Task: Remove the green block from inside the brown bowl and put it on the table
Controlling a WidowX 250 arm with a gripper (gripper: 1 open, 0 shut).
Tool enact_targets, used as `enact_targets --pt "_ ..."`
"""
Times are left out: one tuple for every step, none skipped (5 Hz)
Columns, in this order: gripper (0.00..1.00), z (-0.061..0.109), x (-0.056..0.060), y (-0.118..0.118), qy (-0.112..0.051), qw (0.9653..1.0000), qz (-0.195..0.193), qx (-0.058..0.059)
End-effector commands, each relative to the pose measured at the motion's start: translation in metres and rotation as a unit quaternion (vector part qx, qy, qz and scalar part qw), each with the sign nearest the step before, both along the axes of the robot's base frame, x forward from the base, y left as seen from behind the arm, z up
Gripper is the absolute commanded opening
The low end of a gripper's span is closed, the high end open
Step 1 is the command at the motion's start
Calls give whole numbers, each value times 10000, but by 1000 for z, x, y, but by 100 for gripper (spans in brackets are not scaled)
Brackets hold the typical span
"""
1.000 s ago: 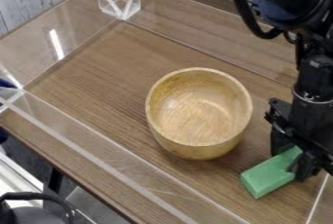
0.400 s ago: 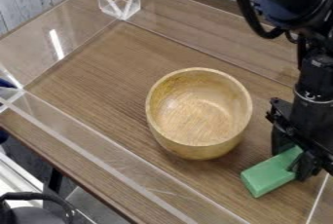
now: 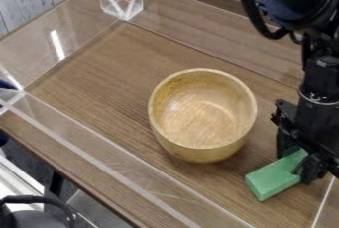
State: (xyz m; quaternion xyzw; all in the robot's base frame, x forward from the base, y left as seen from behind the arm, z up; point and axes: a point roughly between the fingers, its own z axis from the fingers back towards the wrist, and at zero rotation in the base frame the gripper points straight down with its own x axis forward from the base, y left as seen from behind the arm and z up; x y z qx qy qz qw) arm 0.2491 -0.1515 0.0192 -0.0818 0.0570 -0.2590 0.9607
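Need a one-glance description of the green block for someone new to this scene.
Find the round wooden bowl in the middle of the table. Look to its lower right, in the black gripper: the green block is held there between the fingers. It is the only bright green thing.

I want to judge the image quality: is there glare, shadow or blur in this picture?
Camera view: white glare streaks on the clear wall at left; the bowl is sharp, its inside evenly lit; the gripper is dark with little detail, over the block; the table shows only soft shadows.
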Motion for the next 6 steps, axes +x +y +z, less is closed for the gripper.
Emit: enact_targets --pt "0 -1 -4 -4 68 9999 -127 -30" --pt "0 0 -6 -4 112 9998 -143 -36" --pt "0 0 -7 -4 149 9998 -153 -43" --pt "0 0 -8 -4 183 9997 -159 -50" --pt "100 6 -8 -3 157 9998 -133 -47" --pt "100 16 -9 -1 87 9999 -100 -60"
